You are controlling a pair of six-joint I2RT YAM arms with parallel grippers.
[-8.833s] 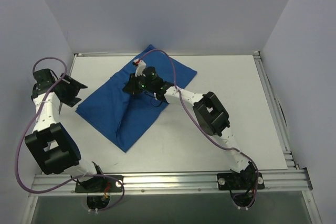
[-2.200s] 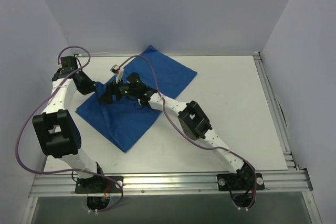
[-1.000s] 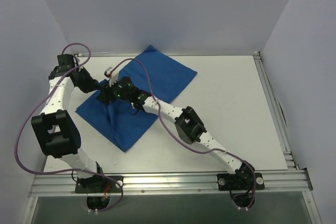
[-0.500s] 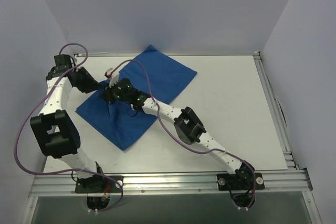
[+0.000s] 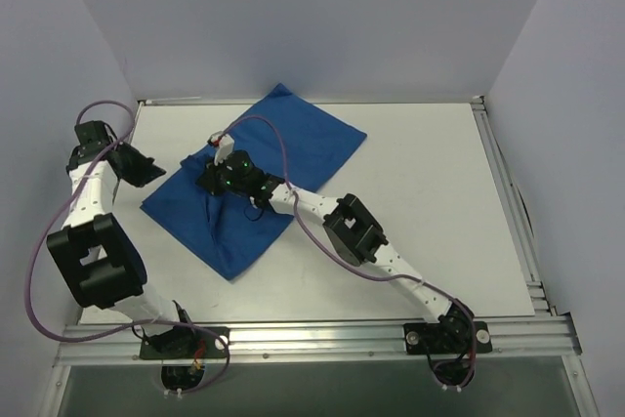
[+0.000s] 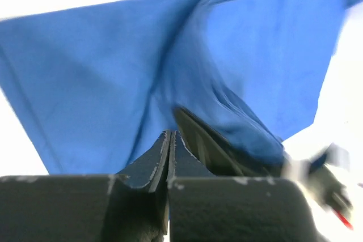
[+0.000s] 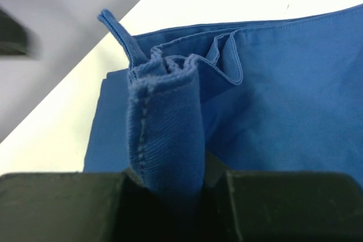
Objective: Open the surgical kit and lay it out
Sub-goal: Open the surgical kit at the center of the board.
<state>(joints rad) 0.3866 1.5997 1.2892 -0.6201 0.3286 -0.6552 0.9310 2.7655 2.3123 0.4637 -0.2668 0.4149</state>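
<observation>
The right fingers (image 5: 214, 183) pinch a fold of blue cloth (image 5: 293, 144) and must pull it open; the left fingers (image 6: 169, 147) are closed, empty.

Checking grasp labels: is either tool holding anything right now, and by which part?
Right tool pinches a raised, bunched fold of the blue cloth wrap. Left tool is shut, holding nothing.
</observation>
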